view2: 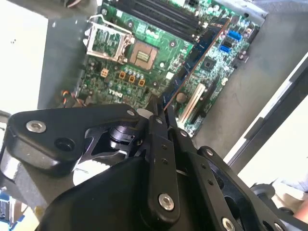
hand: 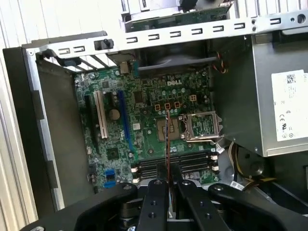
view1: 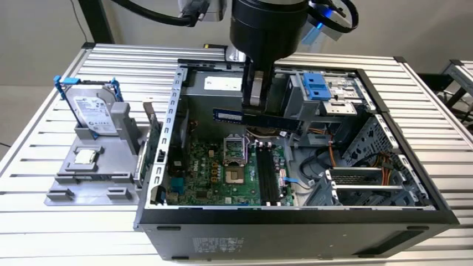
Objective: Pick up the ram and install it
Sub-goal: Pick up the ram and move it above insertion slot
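Note:
My gripper (view1: pixel 256 106) is shut on the ram (view1: pixel 258 118), a long dark-blue stick held level and on edge above the open computer case. It hangs over the upper part of the motherboard (view1: pixel 214 177), clear of the board. Both wrist views show the ram edge-on, as a thin strip (hand: pixel 167 144) running out from between the black fingers (hand: pixel 155 192) and as a slanted strip (view2: pixel 192 62) over the green board. The long black memory slots (view1: pixel 267 174) lie below, beside the processor socket (view1: pixel 235 160); the slots (hand: pixel 173 166) sit just past the fingertips in the first wrist view.
The case (view1: pixel 296 221) stands open on a slatted metal table (view1: pixel 74 238), with tall metal walls around the board and a drive cage (view1: pixel 369 183) at the exterior view's right. A silver hard drive (view1: pixel 96 113) in a blue frame stands on a grey fixture (view1: pixel 96 166) at the left.

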You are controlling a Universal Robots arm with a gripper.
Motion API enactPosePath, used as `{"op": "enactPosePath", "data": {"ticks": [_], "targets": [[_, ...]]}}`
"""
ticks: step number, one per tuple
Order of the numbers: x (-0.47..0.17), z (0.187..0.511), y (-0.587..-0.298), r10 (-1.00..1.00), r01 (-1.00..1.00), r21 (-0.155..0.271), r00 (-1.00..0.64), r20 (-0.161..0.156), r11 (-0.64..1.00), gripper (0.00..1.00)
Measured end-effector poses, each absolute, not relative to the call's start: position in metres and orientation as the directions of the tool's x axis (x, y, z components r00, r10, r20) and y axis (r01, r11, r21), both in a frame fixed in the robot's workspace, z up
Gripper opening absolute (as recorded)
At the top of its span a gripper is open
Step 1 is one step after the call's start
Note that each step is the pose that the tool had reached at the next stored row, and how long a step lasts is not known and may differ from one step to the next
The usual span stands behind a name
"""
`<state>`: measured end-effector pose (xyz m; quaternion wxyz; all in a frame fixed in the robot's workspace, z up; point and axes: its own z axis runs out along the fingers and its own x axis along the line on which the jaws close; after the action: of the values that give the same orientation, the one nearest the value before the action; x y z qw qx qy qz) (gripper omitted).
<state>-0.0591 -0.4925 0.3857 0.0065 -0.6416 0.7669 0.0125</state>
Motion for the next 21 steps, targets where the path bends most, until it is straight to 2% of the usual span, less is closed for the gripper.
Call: {"op": "enactPosePath", "data": {"ticks": [21], "targets": [[-0.006, 0.381, -0.484, -0.986, -0.986, 0.011, -0.166, -0.026, 0.166, 0.00]]}}
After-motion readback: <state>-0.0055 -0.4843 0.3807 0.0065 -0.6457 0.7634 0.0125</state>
